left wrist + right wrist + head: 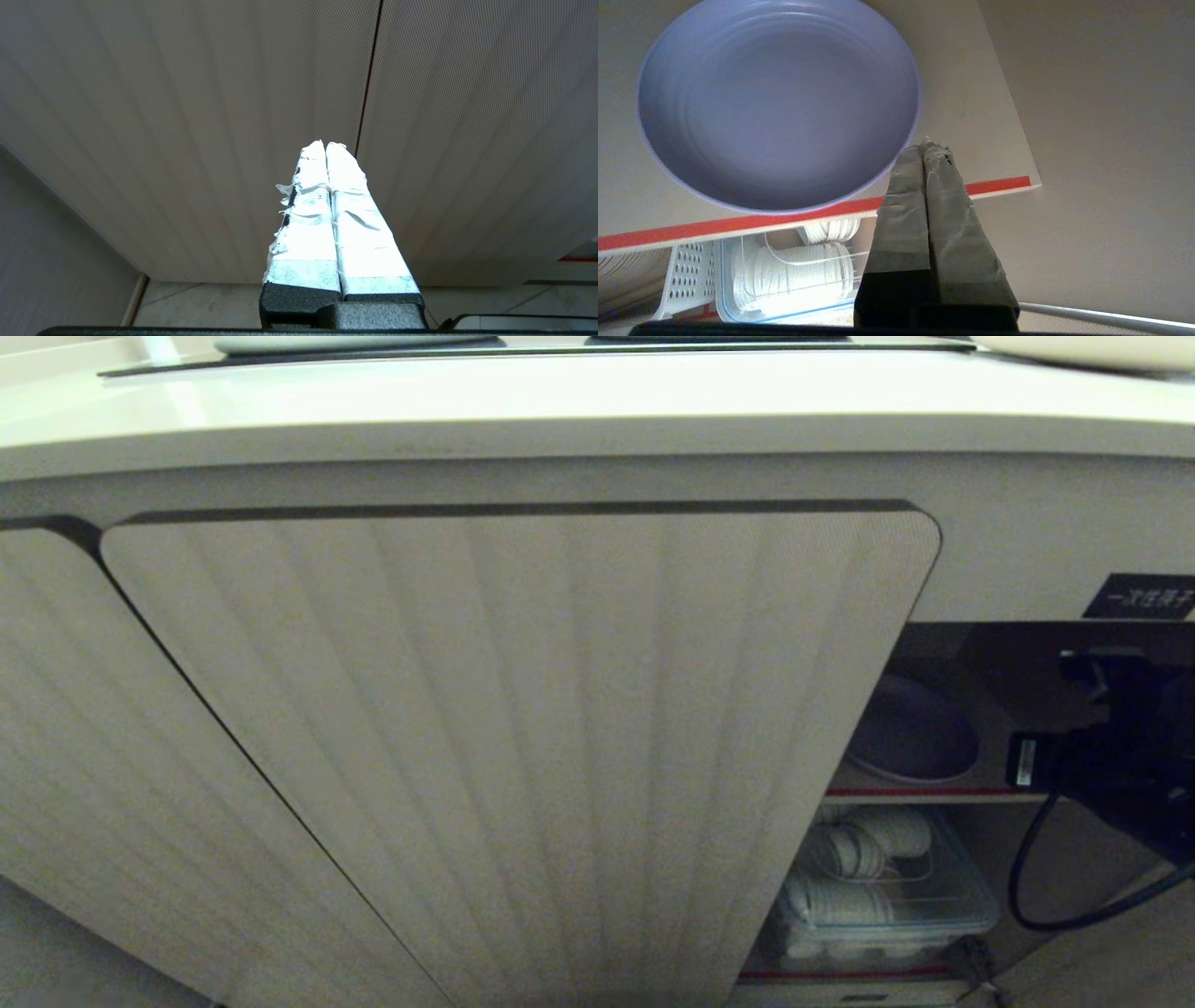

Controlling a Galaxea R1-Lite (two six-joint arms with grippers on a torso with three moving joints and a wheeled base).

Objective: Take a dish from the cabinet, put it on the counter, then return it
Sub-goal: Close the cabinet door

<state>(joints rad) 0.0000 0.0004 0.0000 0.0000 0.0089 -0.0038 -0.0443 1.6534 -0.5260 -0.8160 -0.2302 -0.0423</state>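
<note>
**Clerk:** Head view, left to right, please.

**Checker:** Item one: counter (523,401), cream, across the top of the frame, with a black cooktop panel (523,347) at the upper edge. Item two: cabinet (1027,551) below it; one ribbed door (75,728) at far left, closed; a second ribbed door (523,747), round-cornered, filling the centre. Item three: open compartment, right of centre. Upper shelf, red-edged (924,793), bearing the dish (910,733), pale lavender, lying flat. Lower level: clear plastic bin (962,910) holding white ribbed pieces. Item four: black label with white characters (1141,596), upper right. Item five: right arm, a dark mass at the right edge beside the shelf, with a black cable (1027,887) looping below.

**Clerk:** Left wrist view?

**Checker:** Left gripper (325,144), taped white fingers pressed together, nothing between them, facing the ribbed door fronts. Floor visible along the bottom.

**Clerk:** Right wrist view?

**Checker:** Dish (777,100) fills the upper left, resting on the shelf just behind the red edge (738,224). A white perforated basket (689,275) sits at lower left, next to the clear bin. Right gripper (926,145), centre frame, fingers pressed together, tips just beside the dish's rim; whether they touch it cannot be told. Nothing is pinched.
</note>
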